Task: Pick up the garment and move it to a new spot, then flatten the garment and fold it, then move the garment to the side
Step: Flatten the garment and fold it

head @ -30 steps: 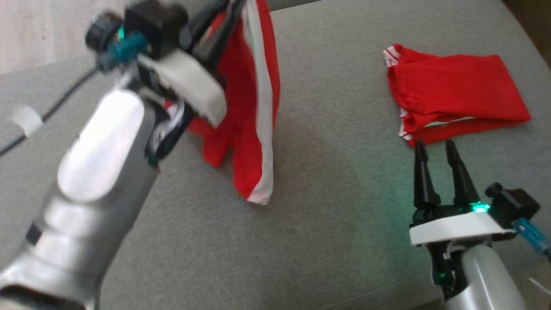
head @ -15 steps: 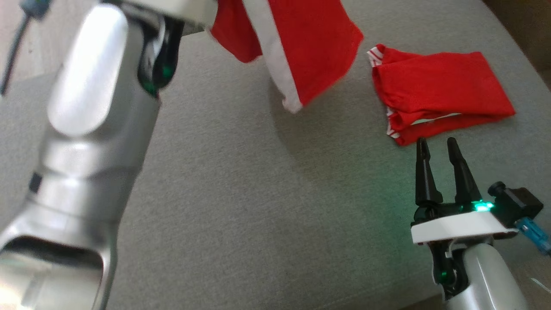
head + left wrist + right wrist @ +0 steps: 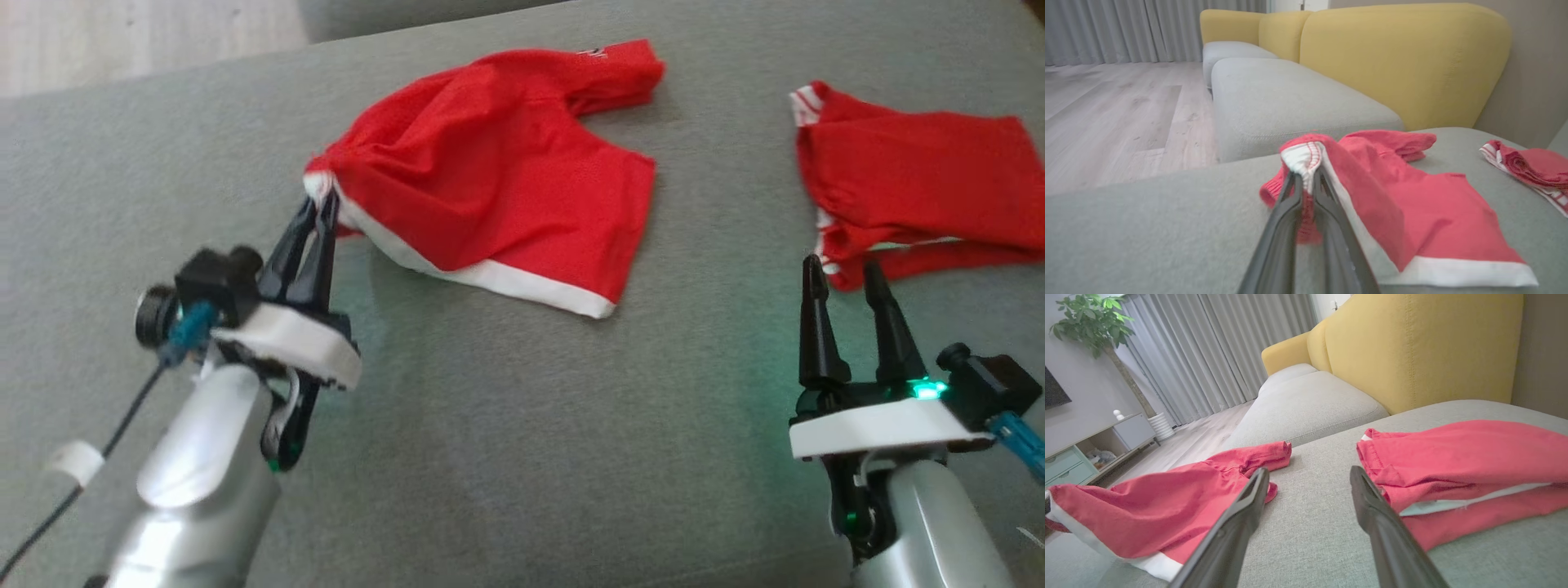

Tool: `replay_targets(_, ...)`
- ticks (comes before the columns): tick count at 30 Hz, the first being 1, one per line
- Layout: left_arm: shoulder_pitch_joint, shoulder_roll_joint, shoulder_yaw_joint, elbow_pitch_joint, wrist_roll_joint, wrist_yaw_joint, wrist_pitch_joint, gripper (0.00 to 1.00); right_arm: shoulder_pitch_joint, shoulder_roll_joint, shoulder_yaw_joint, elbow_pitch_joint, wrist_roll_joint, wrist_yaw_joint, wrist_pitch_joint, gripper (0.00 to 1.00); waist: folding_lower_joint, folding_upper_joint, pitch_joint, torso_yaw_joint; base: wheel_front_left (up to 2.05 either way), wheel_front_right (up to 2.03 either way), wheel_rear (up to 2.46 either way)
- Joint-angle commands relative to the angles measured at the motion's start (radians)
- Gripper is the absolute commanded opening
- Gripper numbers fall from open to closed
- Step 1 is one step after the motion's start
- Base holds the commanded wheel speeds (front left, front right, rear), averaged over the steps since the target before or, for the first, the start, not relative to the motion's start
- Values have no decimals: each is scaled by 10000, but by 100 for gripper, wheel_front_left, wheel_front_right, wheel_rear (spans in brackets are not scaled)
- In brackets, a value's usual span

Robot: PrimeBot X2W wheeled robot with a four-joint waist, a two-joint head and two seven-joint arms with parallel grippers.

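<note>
- The left hand (image 3: pixel 324 204) has its two dark fingers pressed together on a white-trimmed corner (image 3: pixel 1303 157) of the red garment (image 3: pixel 498 180), at the garment's left edge. That corner is lifted a little off the grey cushion (image 3: pixel 506 474).
- The right hand (image 3: pixel 839 269) sits near and to the right, fingers spread with nothing between them. It points toward a second red garment (image 3: pixel 906 180) lying folded at the far right.
- The pinched garment lies across the middle of the cushion, toward the far side. It is rumpled, with its white hem band (image 3: pixel 506 282) along the near edge.
- It looks thin, light and limp. It sags and creases away from the pinch, so I'd expect it to hold no shape and to drag on the cloth cushion rather than slide.
- A single hold will only gather it. To flatten it, I'd judge a second hold is wanted at the near right end of the white band, well apart from the first.
- The trimmed edges look thicker and should give a surer bite than the loose middle, where fingers could catch two layers at once.
</note>
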Motion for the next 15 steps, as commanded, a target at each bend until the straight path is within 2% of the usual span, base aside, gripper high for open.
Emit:
replay_targets(1, -347, 298, 307, -267, 87, 108, -171, 0, -358, -45, 185, -301, -136, -7, -109, 100, 0, 0, 96, 235, 0, 0, 0)
replay_targets(2, -208, 306, 285, -218, 114, 142, -242, 0, -366, -45, 165, -284, -198, -7, -109, 100, 0, 0, 111, 328, 0, 0, 0)
replay_targets(3, -102, 327, 255, -164, 164, 176, -309, 5, -377, -45, 163, -266, -260, -7, -109, 100, 0, 0, 120, 403, 0, 0, 0)
replay_targets(4, -22, 337, 239, -111, 210, 219, -379, 35, -387, -45, 167, -247, -325, -7, -109, 100, 0, 0, 121, 471, 0, 0, 0)
replay_targets(5, 41, 330, 249, -50, 219, 253, -438, 44, -397, -45, 171, -226, -382, -7, -109, 100, 0, 0, 116, 530, 0, 0, 0)
replay_targets(8, 103, 318, 334, 99, 253, 369, -597, 47, -436, -45, 162, -178, -511, -7, -109, 100, 0, 0, 103, 660, 0, 0, 0)
replay_targets(9, 109, 311, 366, 139, 253, 383, -635, 57, -454, -45, 169, -166, -546, -7, -109, 100, 0, 0, 102, 686, 0, 0, 0)
replay_targets(10, 103, 340, 351, 171, 326, 397, -670, 82, -473, -45, 185, -154, -579, -7, -109, 100, 0, 0, 96, 699, 0, 0, 0)
replay_targets(11, 95, 374, 329, 190, 425, 422, -702, 100, -488, -45, 195, -143, -600, -7, -109, 100, 0, 0, 85, 709, 0, 0, 0)
replay_targets(15, 136, 398, 433, 152, 622, 570, -782, 100, -499, -45, 216, -101, -646, -7, -109, 100, 0, 0, -13, 713, 0, 0, 0)
